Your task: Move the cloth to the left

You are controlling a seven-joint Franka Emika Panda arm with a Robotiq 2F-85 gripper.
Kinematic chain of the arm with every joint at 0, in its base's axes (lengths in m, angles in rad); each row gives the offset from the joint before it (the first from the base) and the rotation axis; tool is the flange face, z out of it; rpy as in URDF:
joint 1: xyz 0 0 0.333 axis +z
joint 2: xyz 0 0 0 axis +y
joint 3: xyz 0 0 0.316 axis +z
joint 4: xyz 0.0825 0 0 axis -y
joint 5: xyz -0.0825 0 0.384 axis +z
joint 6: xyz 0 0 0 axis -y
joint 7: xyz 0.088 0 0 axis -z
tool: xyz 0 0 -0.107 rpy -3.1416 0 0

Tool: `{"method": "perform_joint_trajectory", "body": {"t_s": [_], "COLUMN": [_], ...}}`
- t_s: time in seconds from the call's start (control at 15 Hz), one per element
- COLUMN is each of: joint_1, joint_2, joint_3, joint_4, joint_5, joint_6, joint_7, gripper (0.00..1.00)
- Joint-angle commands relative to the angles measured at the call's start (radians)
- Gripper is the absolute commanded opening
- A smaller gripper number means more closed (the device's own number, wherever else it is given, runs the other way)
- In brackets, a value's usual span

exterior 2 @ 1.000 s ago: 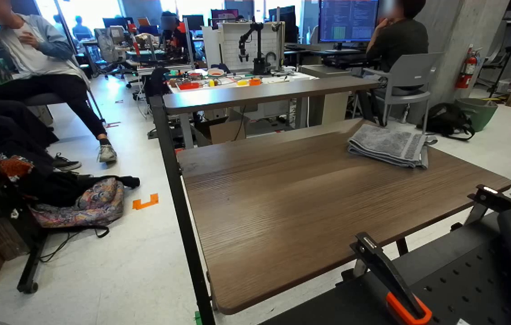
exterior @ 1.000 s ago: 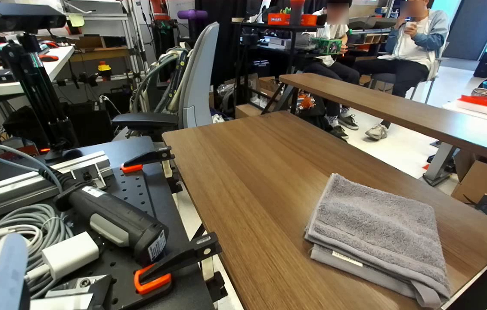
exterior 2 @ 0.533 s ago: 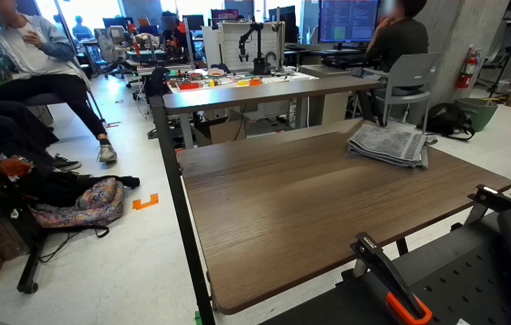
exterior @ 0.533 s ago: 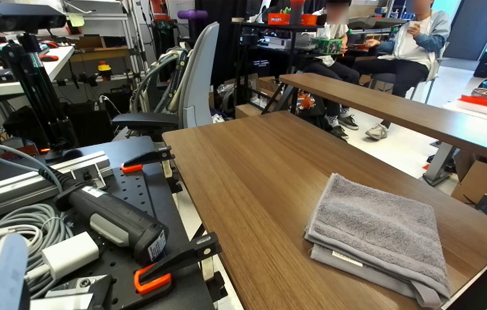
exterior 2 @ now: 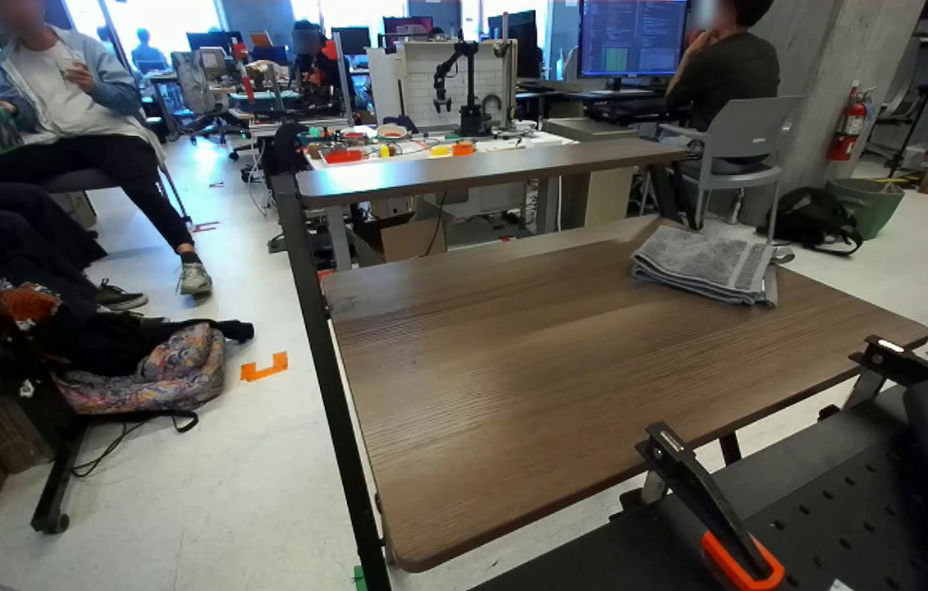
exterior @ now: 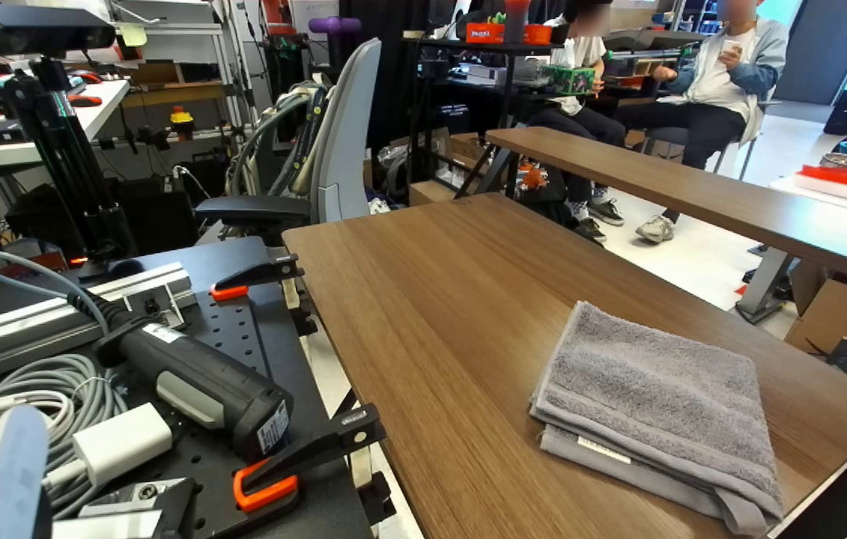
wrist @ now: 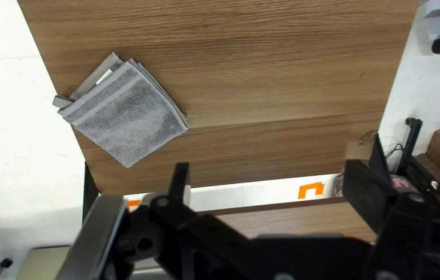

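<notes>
The cloth is a grey folded towel lying flat on the brown wooden table. It shows in both exterior views (exterior: 655, 412) (exterior 2: 706, 263) and at the left of the wrist view (wrist: 126, 112), with its layered edges, a small white tag and a loop. My gripper (wrist: 267, 166) shows only in the wrist view, coming in from the bottom. Its two black fingers (wrist: 179, 181) stand wide apart with nothing between them. It is above the table and apart from the cloth, which lies up and left of the fingers in that view. Neither exterior view shows the gripper.
The wooden table (exterior: 423, 299) has a raised shelf (exterior: 693, 187) along one long side. A black perforated board with clamps (exterior: 318, 445), a dark handheld device (exterior: 198, 374) and coiled cable (exterior: 71, 397) stands beside it. A black post (exterior 2: 320, 328) rises at one table end. People sit nearby.
The cloth and table have not moved in the exterior views. Only the seated person in the light blue jacket has shifted their arms and body.
</notes>
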Motion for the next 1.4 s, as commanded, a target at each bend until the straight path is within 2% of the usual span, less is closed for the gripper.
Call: {"method": "perform_joint_trajectory", "body": {"t_s": [0.0,0.27,0.4,0.67,1.0,1.33], "joint_1": [-0.051,-0.107,-0.123,-0.096,-0.058,-0.068], "joint_2": [0.212,0.468,0.588,0.813,1.041,1.163], "joint_3": [0.021,0.016,0.001,-0.075,-0.160,-0.173], "joint_4": [0.041,0.133,0.206,0.374,0.555,0.650], "joint_5": [-0.061,-0.154,-0.213,-0.284,-0.258,-0.210], "joint_6": [0.180,0.305,0.320,0.314,0.297,0.266], "joint_7": [0.069,0.181,0.253,0.370,0.410,0.372], "gripper": [1.00,1.00,1.00,1.00,1.00,1.00]}}
